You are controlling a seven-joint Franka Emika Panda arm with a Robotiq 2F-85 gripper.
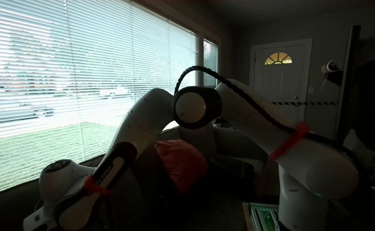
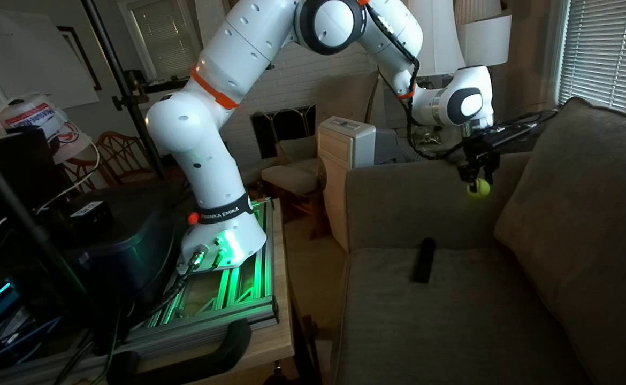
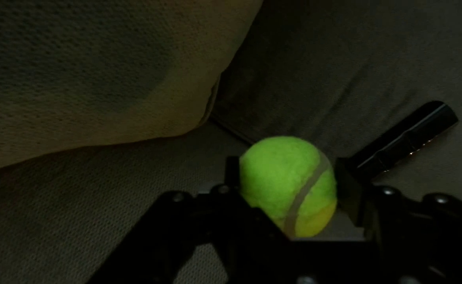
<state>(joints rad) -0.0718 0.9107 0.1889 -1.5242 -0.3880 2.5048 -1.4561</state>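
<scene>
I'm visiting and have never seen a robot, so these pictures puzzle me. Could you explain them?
The main thing is a robot arm, a white, jointed machine. Both exterior views come from cameras standing apart from it. The wrist view comes from a camera on the arm itself, looking past its black pincer toward a couch. The pincer grips a tennis ball from two sides, holding it in the air above the couch. On the couch are a black tube, whose use I can't tell, and a large cushion.
</scene>
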